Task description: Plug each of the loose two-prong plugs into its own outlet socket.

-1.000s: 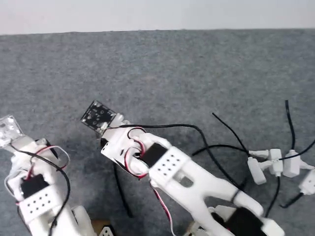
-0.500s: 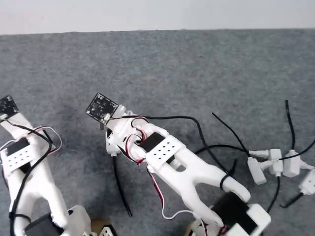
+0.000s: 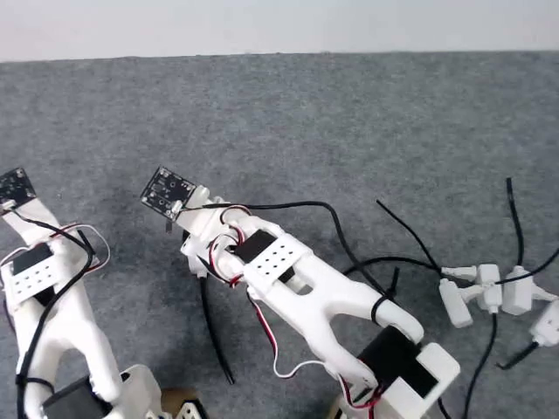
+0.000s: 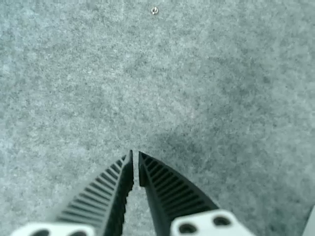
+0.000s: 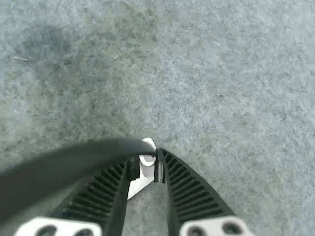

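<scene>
Plug (image 5: pixel 146 161): white, pinched between the jaws of the right gripper (image 5: pixel 146 156), black cable (image 5: pixel 59 169) trailing off to one side.

Far left on the grey table (image 3: pixel 349 113): left gripper (image 4: pixel 135 156), jaws at a thin slit, nearly touching, holding nothing, poised over bare felt.

Left of middle: right arm (image 3: pixel 297 288) reaching out over the table, plug carried under its wrist, cable running back toward the near edge.

Far right: socket cluster (image 3: pixel 485 286), white blocks with black leads of their own, well apart from the plug. Hard to tell which pieces are sockets and which are other loose plugs.

So: target off to the right of the loaded jaws, probably calling for a long sweep that way. Right arm clearly the nearer one, and already holding. Plug's long axis seemingly in line with the fingers, nose just past the tips; prongs not made out. Likely needs turning to face a socket opening, whose direction cannot be judged from here.
</scene>
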